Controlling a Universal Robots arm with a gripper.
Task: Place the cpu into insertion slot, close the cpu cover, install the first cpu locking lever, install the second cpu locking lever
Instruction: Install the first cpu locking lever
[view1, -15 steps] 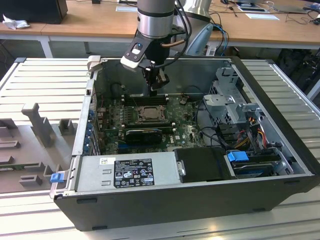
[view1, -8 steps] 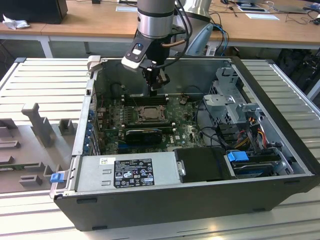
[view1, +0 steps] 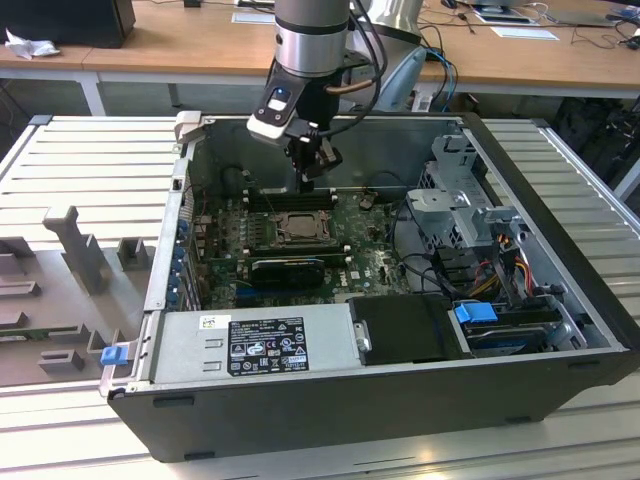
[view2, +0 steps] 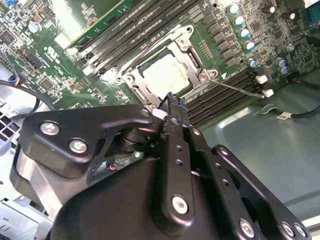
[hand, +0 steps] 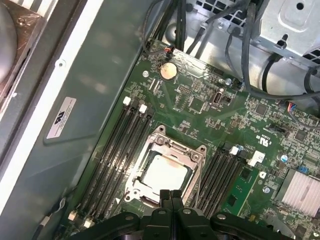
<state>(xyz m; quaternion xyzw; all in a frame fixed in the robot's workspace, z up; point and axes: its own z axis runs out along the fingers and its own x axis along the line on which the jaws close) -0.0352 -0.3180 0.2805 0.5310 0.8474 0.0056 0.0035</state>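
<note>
Above the cpu cover (hand: 179, 147), tool (hand: 170, 194) points straight down.

The arm (view1: 310, 40) hangs vertically, wrist lowermost, its pincer (view1: 313, 178) pointing straight down and closed tight.

We see open room above the insertion slot (view1: 297, 225); low memory slots (hand: 117, 150) flank it, and a drive cage (view1: 460, 200) with cables (view1: 500, 262) stands to the exterior view's right.
</note>
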